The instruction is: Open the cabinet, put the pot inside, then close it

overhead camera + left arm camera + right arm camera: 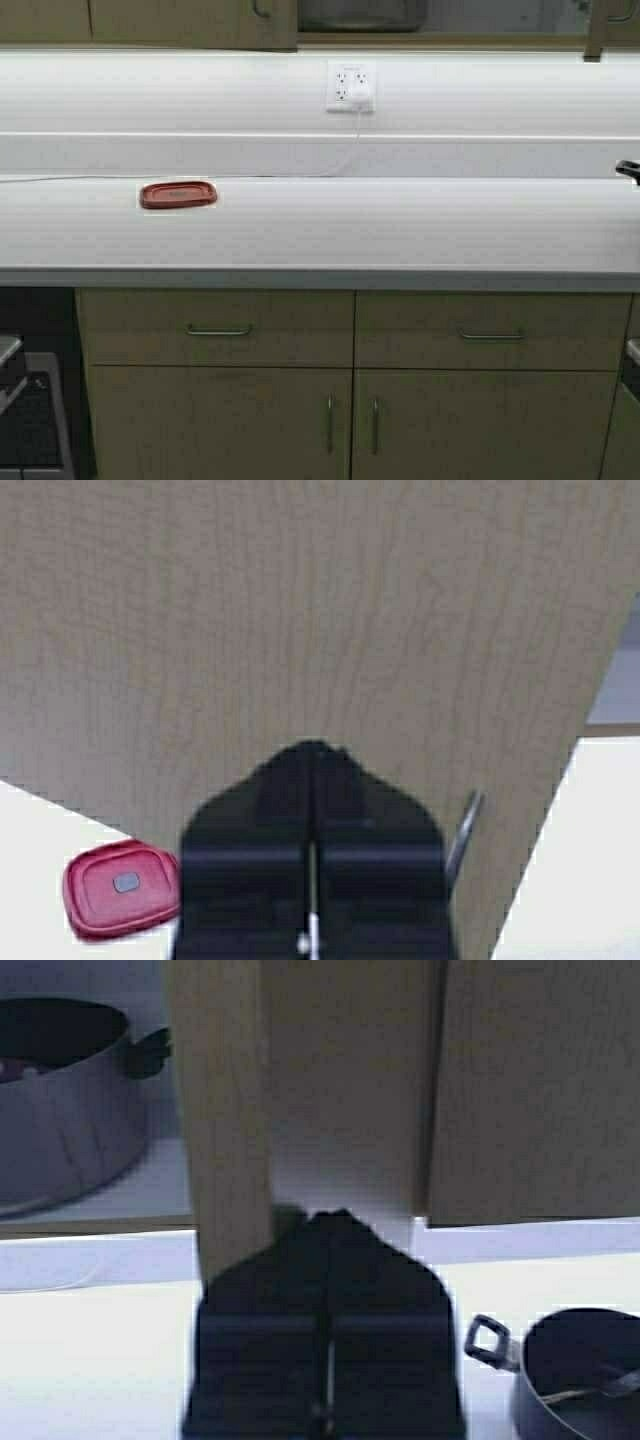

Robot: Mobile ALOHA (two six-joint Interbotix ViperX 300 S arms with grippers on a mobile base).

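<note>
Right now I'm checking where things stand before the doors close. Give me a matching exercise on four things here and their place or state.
Things:
1. red lid
2. pot
3. outlet
4. left gripper

Place or state:
A. inside the cabinet, on its shelf
B. shut, facing a cabinet door
C. flat on the counter
D. above the counter, a cord plugged in

Pairs: 1-C, 2-A, 3-D, 4-B

The countertop (400,225) is viewed frontally from above; each wrist view faces cabinet doors closely. The red lid (178,194) is shared with the left wrist view.
</note>
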